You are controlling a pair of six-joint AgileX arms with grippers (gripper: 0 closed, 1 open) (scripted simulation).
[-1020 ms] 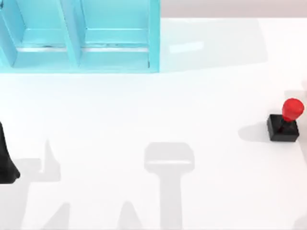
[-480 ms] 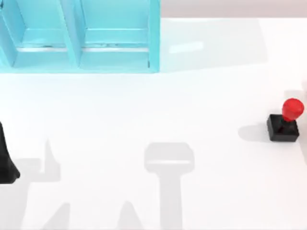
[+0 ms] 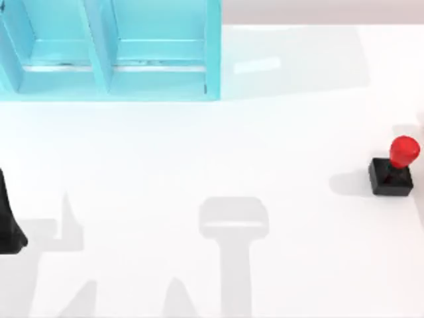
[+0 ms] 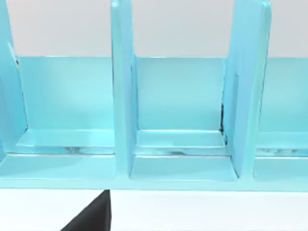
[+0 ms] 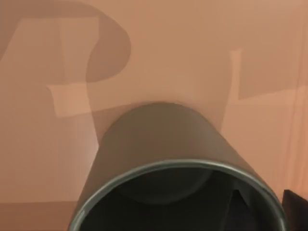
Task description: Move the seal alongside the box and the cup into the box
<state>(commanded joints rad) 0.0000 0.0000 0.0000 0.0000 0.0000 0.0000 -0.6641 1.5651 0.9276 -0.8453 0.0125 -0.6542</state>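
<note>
From above, the seal (image 3: pixel 394 167) stands upright near the right edge of the white table (image 3: pixel 199 152). It is well apart from the blue box (image 3: pixel 109 50), which sits at the far left with its open slots facing the table. A black bit of the left arm (image 3: pixel 8 218) pokes in at the left edge. I cannot tell from here if its jaws are apart or together. Compared with a second ago, nothing on the table has moved; the seal and the arm sit in the same spots.

The left wrist camera looks into the box (image 4: pixel 183 125), with its blue walls splitting it into slots. They look bare. A black tip (image 4: pixel 94 216) shows low down, but I cannot tell how the left jaws stand.

The right wrist camera sits right over the cup (image 5: pixel 168 159), looking into its dark mouth, so the right gripper is very near it. I cannot tell if the right jaws are clamped on it.

The cup looks light, stiff and smooth, so it may slip; I would pinch its round sides. The seal's shiny ball looks slippery, and its square block looks like the safer place to hold.
</note>
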